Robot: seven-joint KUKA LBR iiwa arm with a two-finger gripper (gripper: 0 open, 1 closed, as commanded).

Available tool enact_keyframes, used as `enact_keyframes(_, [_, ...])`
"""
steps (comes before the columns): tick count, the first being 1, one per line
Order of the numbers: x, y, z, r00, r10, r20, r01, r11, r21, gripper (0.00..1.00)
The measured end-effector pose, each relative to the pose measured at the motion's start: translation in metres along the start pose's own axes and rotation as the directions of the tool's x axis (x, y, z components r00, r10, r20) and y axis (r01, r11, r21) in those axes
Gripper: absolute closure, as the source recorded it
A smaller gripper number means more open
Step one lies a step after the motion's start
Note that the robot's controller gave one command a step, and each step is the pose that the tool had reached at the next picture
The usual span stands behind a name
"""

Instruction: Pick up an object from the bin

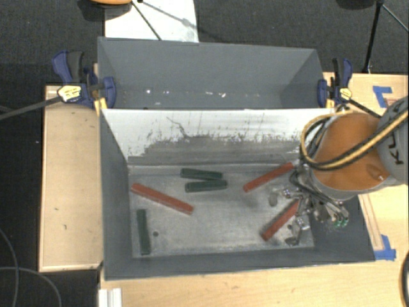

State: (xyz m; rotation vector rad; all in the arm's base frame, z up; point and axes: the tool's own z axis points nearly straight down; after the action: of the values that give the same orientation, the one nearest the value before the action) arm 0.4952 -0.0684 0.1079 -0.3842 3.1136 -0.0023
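Down at the bin's (pixel 211 139) near edge, a green stick (pixel 142 231) lies along the left wall by the near-left corner. Toward the near-right corner, the gripper (pixel 296 224) hangs low over the upper end of a red stick (pixel 275 228) that slants toward the right wall, and that's the one it's over. Released or clenched? I can't tell, the metalwork hides it. To do this well, I'd say straddle the stick across its narrow width, square up before closing, then lift straight, because the right wall is close and a tilted stick could catch it. Just beyond lies a second red stick (pixel 267 178), near enough to nudge. Left of centre is a third red stick (pixel 162 198), then a green pair (pixel 206 185) side by side toward the far wall. The floor is scuffed grey metal, the far wall is scratched, and there's plenty of bare room between things.
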Motion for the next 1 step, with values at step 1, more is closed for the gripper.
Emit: enact_keyframes(1, [-0.0161,0.0063,0.0311,0.993,-0.119,-0.002,0.119,0.993,-0.002,0.00])
